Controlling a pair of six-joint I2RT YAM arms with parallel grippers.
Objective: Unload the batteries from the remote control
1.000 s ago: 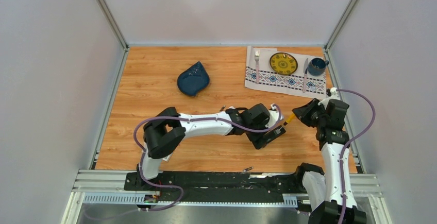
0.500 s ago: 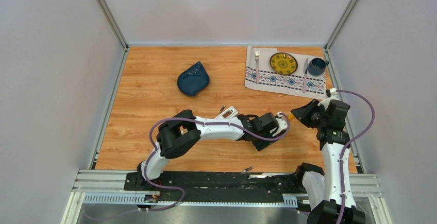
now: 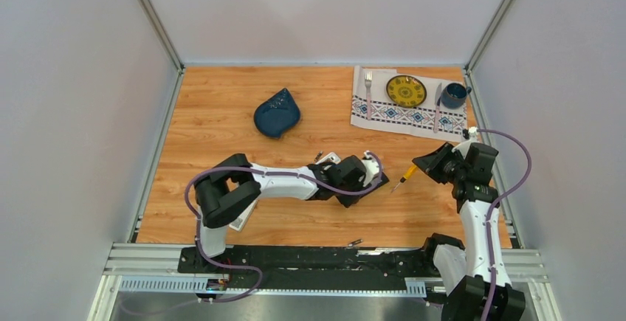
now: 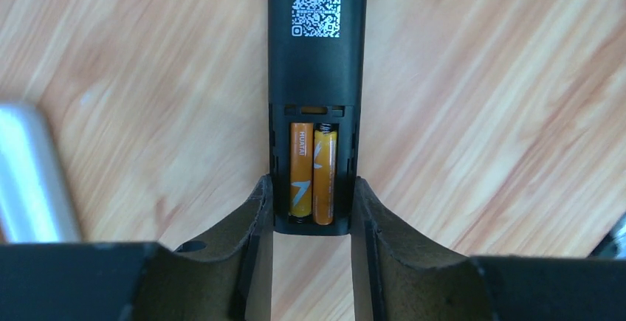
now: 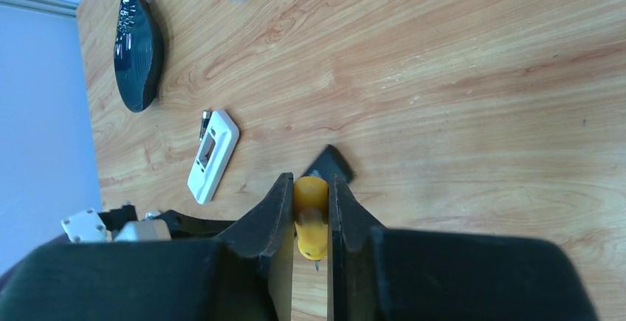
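Observation:
In the left wrist view a black remote control (image 4: 316,55) lies back-up on the wood with its cover off. Two orange-gold batteries (image 4: 313,177) sit side by side in the open bay. My left gripper (image 4: 311,184) has one finger against each side of the remote's near end, gripping it. In the top view that gripper (image 3: 362,182) covers the remote. My right gripper (image 5: 310,181) is shut on the orange-handled screwdriver (image 5: 311,214), held just right of the left gripper in the top view (image 3: 404,175).
A white casing with a rectangular opening (image 5: 212,155) lies near a small dark cylinder (image 5: 204,124). A dark blue leaf dish (image 3: 277,113) sits mid-back. A placemat (image 3: 384,111) with plate, fork, knife and cup is back right. A black piece (image 5: 328,164) lies behind the screwdriver.
My left arm has drawn its gripper back to the left, away from the right gripper. The right gripper has shifted slightly, and the screwdriver now shows in the open between them.

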